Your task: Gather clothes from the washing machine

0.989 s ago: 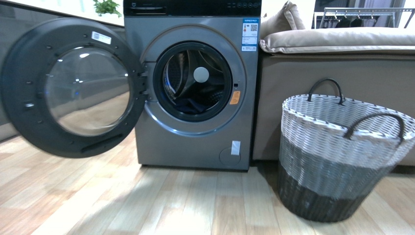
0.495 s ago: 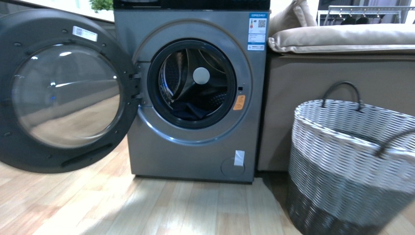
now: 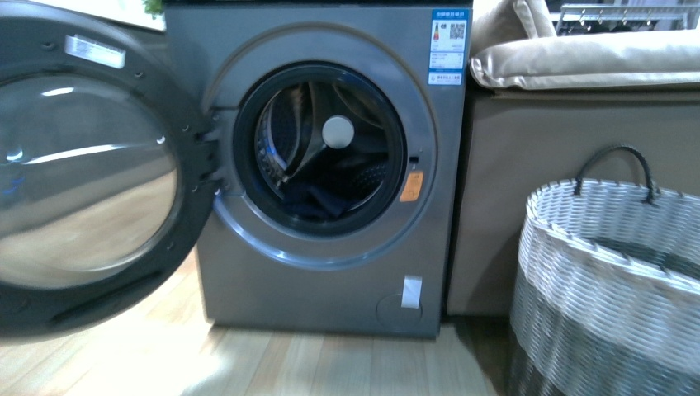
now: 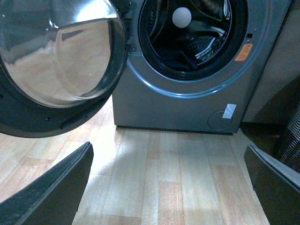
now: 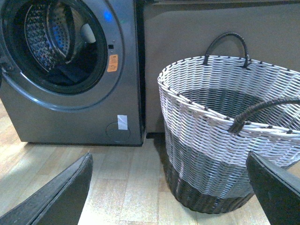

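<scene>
The grey washing machine (image 3: 318, 276) stands straight ahead with its round door (image 3: 87, 165) swung wide to the left. Dark navy clothes (image 3: 312, 200) lie at the bottom of the steel drum, also seen as clothes (image 4: 180, 61) and clothes (image 5: 70, 74) in the wrist views. My left gripper (image 4: 171, 187) is open over bare wooden floor, well short of the washing machine (image 4: 187, 105). The right gripper (image 5: 171, 190) is open too, low over the floor, between the washing machine (image 5: 75, 119) and the basket. Neither arm shows in the front view.
A white, grey and black woven basket (image 3: 611, 280) with dark handles stands on the floor to the right, and is the basket (image 5: 225, 136) in the right wrist view. A beige sofa (image 3: 578, 124) sits behind it, against the machine's side. The open door (image 4: 56, 70) juts out over the floor on the left.
The washing machine, door and basket have grown larger and slid outward in the front view; I have moved closer to the machine's opening.
</scene>
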You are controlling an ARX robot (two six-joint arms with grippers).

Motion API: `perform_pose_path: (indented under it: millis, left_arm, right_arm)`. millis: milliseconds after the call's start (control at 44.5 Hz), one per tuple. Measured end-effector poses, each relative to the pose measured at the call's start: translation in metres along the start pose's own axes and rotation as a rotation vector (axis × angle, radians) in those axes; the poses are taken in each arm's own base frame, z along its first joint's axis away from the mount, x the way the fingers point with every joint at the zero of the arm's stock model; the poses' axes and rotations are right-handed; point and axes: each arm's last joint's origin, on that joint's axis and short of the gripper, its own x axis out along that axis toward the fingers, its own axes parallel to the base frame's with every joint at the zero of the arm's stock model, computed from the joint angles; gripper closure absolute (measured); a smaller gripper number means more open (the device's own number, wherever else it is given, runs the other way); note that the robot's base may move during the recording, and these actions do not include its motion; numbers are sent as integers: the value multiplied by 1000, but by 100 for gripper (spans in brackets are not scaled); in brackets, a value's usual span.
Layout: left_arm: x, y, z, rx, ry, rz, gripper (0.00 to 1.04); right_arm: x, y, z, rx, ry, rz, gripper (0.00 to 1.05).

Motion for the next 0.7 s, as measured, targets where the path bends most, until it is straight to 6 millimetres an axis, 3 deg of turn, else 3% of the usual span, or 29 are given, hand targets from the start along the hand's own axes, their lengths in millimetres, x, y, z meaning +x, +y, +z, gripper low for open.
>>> perform_pose_path:
  millis: [697]
  left_arm:
    - [0, 0, 0, 0, 0, 0, 6]
  right_arm:
    - [0, 0, 0, 0, 0, 0, 7]
